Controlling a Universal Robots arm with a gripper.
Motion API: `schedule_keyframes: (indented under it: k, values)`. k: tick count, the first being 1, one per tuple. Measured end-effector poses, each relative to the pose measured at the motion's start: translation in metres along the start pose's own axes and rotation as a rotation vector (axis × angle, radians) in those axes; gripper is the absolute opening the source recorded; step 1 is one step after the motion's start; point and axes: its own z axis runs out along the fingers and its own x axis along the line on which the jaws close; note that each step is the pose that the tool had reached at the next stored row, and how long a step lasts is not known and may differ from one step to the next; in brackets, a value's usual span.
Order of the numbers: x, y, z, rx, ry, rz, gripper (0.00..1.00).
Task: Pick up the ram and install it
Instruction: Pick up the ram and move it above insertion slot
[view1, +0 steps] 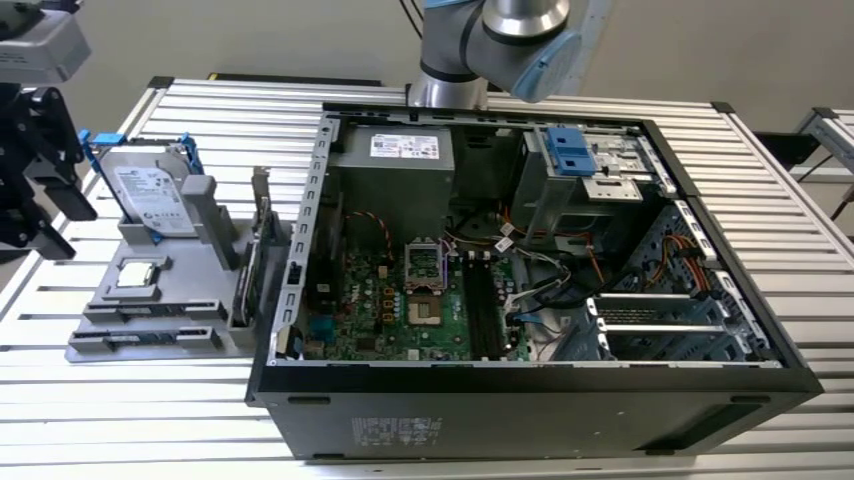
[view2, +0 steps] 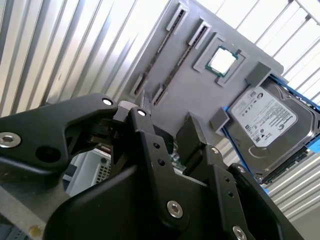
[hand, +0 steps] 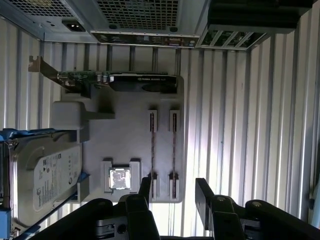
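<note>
Black end effector (hand: 173, 192), fingers wide, empty, over ram (hand: 173, 145) edge-on in grey tray (hand: 125, 135); hard drive (hand: 45, 180) white-labelled.

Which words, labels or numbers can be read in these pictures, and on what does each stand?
Hard drive label: print too small to read.
Power supply sticker: too small to read.
Computer case outer sticker: too small to read.
Upright card: pale lettering, not legible.
Nothing can be quoted.
</note>
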Motion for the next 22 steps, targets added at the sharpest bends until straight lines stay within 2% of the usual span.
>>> schedule_keyframes:
  k: [22]
  values:
    - [-0.0001,-0.0007,0.0166,0.0041,0.0003,-0.004,1.0]
